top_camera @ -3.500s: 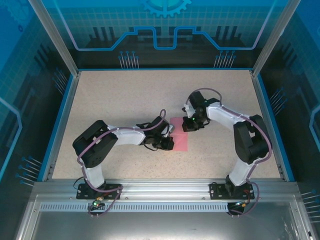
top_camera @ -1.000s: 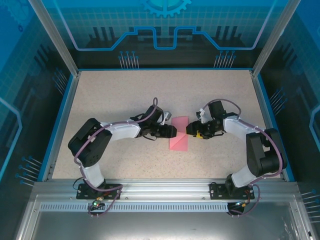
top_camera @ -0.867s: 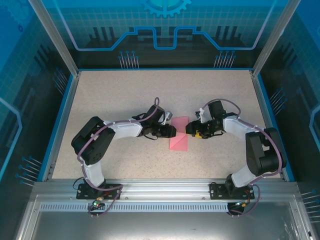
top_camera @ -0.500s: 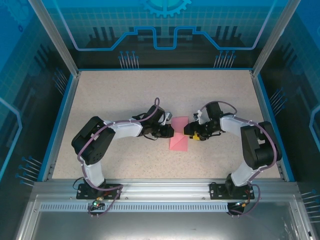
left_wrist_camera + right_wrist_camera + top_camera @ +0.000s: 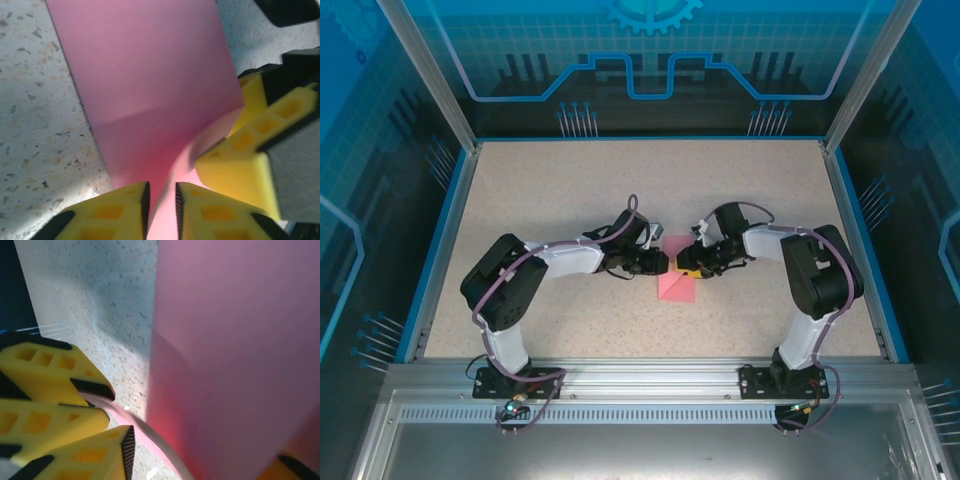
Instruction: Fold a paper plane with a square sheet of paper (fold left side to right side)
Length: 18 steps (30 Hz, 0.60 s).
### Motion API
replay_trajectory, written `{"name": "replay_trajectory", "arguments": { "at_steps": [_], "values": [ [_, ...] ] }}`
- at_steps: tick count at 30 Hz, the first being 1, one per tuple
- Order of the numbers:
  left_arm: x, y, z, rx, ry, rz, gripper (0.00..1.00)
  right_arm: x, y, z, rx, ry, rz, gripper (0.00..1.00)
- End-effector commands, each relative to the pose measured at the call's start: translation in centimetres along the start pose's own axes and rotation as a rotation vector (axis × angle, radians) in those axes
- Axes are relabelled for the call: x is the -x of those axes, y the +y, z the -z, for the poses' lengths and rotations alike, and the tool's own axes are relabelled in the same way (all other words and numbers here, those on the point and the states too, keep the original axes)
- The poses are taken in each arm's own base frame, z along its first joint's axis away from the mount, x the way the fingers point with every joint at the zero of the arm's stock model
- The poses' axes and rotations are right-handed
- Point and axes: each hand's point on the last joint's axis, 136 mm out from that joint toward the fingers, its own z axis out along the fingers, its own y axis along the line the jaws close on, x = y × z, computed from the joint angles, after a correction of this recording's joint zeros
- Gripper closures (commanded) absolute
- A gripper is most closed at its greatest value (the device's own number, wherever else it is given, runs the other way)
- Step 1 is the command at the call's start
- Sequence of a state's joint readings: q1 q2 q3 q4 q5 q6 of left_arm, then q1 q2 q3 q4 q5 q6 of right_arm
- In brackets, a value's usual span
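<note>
2 grippers meet at centre of top view. Left gripper (image 5: 160,207) nearly closed, at curled edge of pink sheet (image 5: 150,75). Right gripper (image 5: 689,265): grip unclear.

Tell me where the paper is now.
In the top view, the paper lies near the middle of the table, its far end between the left tool and the right tool.
</note>
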<state>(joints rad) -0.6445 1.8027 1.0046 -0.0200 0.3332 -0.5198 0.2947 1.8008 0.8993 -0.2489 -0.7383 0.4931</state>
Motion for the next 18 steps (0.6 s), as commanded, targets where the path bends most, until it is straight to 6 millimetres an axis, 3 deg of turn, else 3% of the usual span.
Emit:
{"name": "replay_trajectory", "arguments": {
  "at_steps": [1,3,6,11,16,18],
  "values": [
    [1.5,-0.4,2.8,-0.028,-0.078,0.007,0.67,1.0,2.0,0.2,0.064,-0.017,0.059,0.77],
    [2.1,-0.6,4.3,-0.049,-0.113,0.027,0.57,1.5,2.9,1.0,0.089,-0.043,0.093,0.88],
    [3.2,-1.0,7.5,-0.098,-0.177,0.073,0.37,2.0,4.6,3.0,0.133,-0.095,0.154,0.97],
    [5.2,-2.4,13.8,-0.266,-0.311,0.148,0.16,2.9,8.6,8.0,0.242,-0.199,0.264,0.99],
    [6.4,-6.5,19.8,-0.411,-0.408,0.085,0.01,3.1,14.5,13.0,0.385,-0.259,0.364,0.97],
    [6.7,-8.5,21.7,-0.475,-0.432,0.052,0.01,2.9,17.3,14.8,0.443,-0.271,0.415,0.96]
  ]
}}
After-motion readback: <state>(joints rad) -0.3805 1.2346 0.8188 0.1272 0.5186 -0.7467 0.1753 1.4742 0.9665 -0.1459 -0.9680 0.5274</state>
